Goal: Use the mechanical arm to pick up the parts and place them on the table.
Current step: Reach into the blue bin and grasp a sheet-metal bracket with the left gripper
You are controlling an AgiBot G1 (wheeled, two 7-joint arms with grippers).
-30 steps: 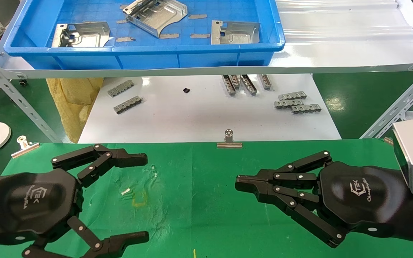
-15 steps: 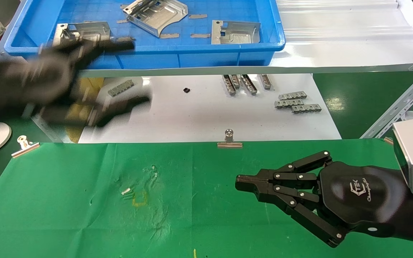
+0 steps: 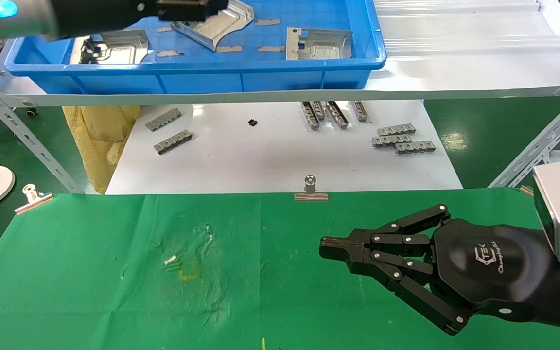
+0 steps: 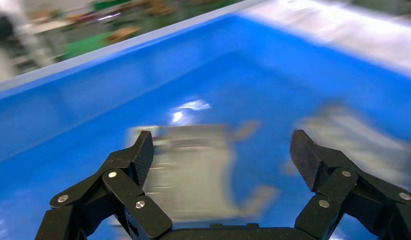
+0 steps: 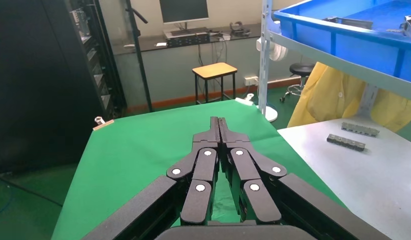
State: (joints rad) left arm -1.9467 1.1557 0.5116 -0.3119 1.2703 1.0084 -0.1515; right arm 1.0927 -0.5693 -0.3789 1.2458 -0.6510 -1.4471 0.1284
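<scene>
Reaching over the blue bin (image 3: 202, 80) on the far shelf (image 3: 455, 73), the left hand (image 4: 223, 150) hangs above the parts with its fingers (image 4: 138, 155) spread wide and nothing between them. In the head view that left hand (image 3: 187, 7) shows at the top edge, over the middle part (image 3: 217, 26), which lies tilted in the bin. A second part (image 3: 114, 46) lies flat at the bin's left end and a third part (image 3: 316, 43) at its right end; short grey strips (image 3: 270, 48) lie on the bin floor between them. The left wrist view shows a blurred part (image 4: 193, 170) directly under the open fingers, not touched.

The right hand (image 3: 328, 250) is parked over the right side of the green bench (image 3: 114, 291), fingers pressed together into a point aimed left, holding nothing. No part lies on the bench. Beyond the bench, a white board (image 3: 260, 160) under the shelf carries small grey toothed bars (image 3: 401, 138). A metal clip (image 3: 311, 189) sits at the bench's far edge and another clip (image 3: 32, 197) at its far left corner.
</scene>
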